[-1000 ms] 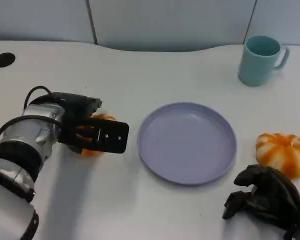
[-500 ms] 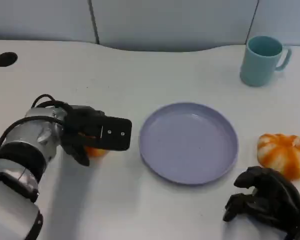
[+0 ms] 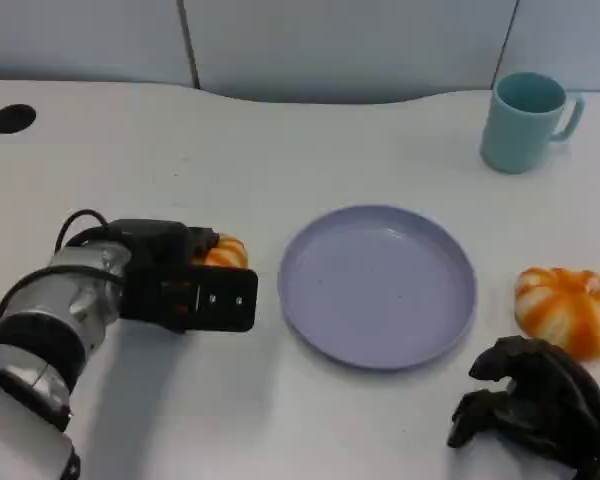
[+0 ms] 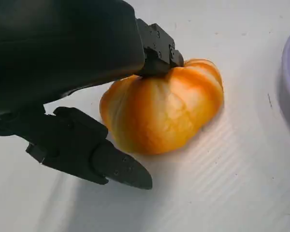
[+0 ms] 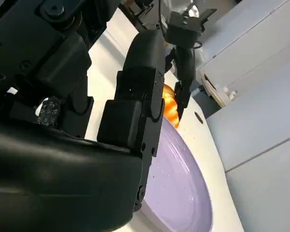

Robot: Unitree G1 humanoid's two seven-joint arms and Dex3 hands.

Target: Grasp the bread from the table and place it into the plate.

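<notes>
Your left hand [image 3: 185, 285] sits over the bread [image 3: 225, 252] at the table's left, hiding most of it; the wrist view shows fingers [image 4: 94, 154] around the bun, but you can't tell whether they grip it (contact is hidden). The plate [image 3: 377, 286] lies just right. Far right, your right hand [image 3: 530, 400] is curled on nothing, partly cut off.

Bright, even light falls from overhead; soft shadows lie under the left hand [image 3: 195, 283] and the plate [image 3: 377, 286]. The wrist views blur close up; no glare.
</notes>
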